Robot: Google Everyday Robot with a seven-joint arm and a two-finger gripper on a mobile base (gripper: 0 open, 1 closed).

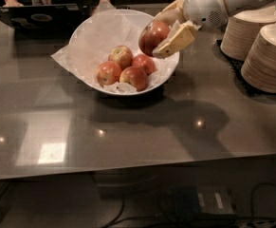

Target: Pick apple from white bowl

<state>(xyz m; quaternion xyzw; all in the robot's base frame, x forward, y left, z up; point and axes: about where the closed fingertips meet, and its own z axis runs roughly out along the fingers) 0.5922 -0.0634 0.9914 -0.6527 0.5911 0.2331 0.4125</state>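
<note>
The white bowl [92, 27], lined with crumpled white paper, stands on the dark table at the back centre. My gripper [162, 31] comes in from the upper right and is shut on the apple [151, 36], a round dull red one, holding it lifted above the bowl's right rim. Its cream fingers [178, 41] clamp the apple from front and back. Several smaller apples [128, 66] lie together in the bowl's bottom, below and left of the gripper.
Two stacks of beige disposable plates [270, 56] stand at the right on a black mat. A person stands behind the table at the back left by a dark laptop [38, 18]. Cables lie on the floor below the table's front edge.
</note>
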